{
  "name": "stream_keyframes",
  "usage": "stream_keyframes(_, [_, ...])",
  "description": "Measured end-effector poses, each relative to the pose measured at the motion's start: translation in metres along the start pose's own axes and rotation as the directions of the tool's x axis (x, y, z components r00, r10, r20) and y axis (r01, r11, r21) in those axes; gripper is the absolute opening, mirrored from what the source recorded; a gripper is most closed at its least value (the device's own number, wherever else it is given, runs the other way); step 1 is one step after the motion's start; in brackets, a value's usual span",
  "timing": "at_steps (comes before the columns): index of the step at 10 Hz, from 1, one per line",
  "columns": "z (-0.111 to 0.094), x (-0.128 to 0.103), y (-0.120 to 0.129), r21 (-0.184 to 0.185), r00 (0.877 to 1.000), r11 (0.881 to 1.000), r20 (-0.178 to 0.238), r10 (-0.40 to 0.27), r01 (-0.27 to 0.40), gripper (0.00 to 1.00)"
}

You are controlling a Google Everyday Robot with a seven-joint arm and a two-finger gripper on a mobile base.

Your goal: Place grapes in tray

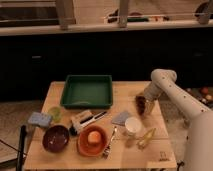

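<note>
Counter [165,151] of pale wood carries everything, one surface seen from the front. One white robot arm [176,96] reaches in from the right and bends down over the counter's right edge. One dark green rectangular tray [86,93] with sloping walls sits at the back centre, with nothing in it.

Two bowls stand at the front left: an orange bowl [82,146] holding one orange fruit [93,136], and a purple bowl [55,138] just to its left. One white cup [133,126] stands right of the orange bowl, one blue sponge [39,119] lies at the far left, and one fork [111,142] lies between the orange bowl and the cup.

One bunch of grapes [141,107] shows as a small, dark reddish-purple elongated cluster. It lies right of the tray and well apart from it, above the white cup, near the counter's right edge. The end effector [144,101] is directly at the bunch, overlapping its upper right side. Whether the end effector is wide, narrow or holding the grapes cannot be told.
</note>
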Motion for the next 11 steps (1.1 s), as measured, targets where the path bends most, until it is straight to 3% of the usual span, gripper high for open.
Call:
stream_keyframes(1, [0.0,-0.002,-0.001,-0.002,1.0,1.0,0.002,-0.009,0.009,0.79])
stream_keyframes(3, [0.001,-0.004,-0.002,-0.004,1.0,1.0,0.005,-0.022,0.022,0.64])
stream_keyframes(6, [0.007,-0.007,-0.003,-0.011,0.999,0.999,0.034,-0.032,0.032,0.31])
stream_keyframes(9, [0.015,-0.007,-0.003,-0.019,0.998,0.999,0.058,-0.035,0.036,0.04])
stream_keyframes(11, [0.015,-0.006,-0.002,-0.021,0.998,0.999,0.056,-0.034,0.035,0.0])
